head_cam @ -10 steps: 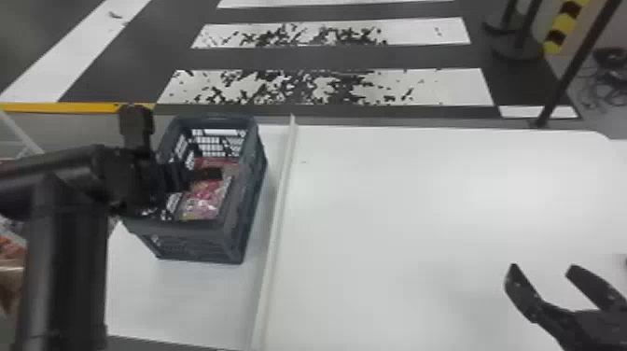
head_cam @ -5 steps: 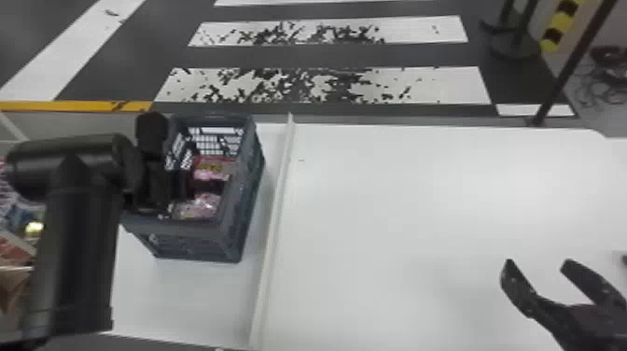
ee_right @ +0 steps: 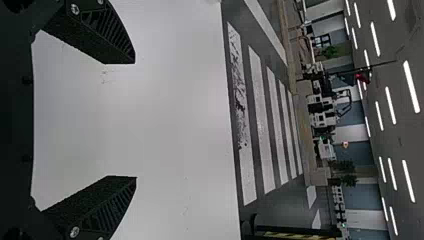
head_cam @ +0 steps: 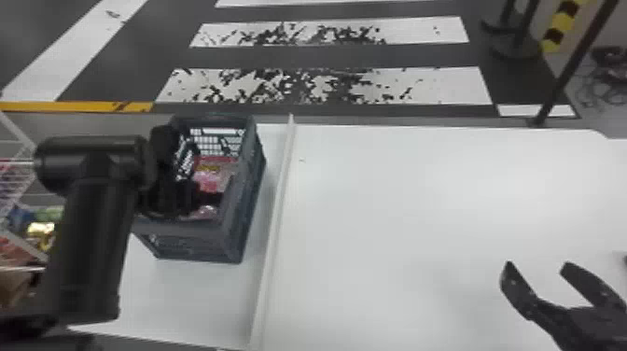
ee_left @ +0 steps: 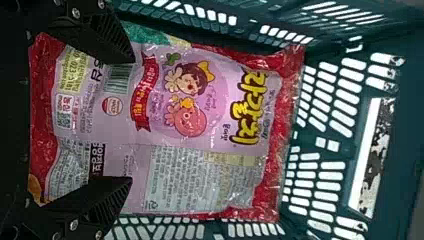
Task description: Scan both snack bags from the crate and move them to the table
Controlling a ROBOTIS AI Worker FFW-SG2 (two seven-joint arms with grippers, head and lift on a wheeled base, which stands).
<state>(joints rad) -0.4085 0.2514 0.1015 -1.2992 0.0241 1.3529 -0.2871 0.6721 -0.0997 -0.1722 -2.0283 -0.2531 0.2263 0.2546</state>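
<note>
Snack bag: pink with red ends, this bag lies printed face toward the wrist camera, inside the crate, at nine o'clock in the head view; whether the green edge beside it belongs to the second bag, I cannot tell.
Crate: its wall stands around the bag, just to the nine o'clock side of the white strip.
Left hand: fingers apart, over one end of the bag; contact with the film cannot be judged.
Grip: best sink both fingers evenly past the bag's long edges, then close gently, since a hard pinch could crush the contents and a shallow one could take only slack film.
Lift: draw the bag straight up past the rim before swinging toward three o'clock, lest a corner snag in the lattice; keep the barcode uncovered for the scan.
Worktop: the wide white part beyond the strip seems the likely place to set it down.
Right hand: waiting at four o'clock above the worktop, fingers apart.
Change: against the earliest head view, the left hand sits nearer the crate's six o'clock end, its arm shifted toward three; the crate stays put.
</note>
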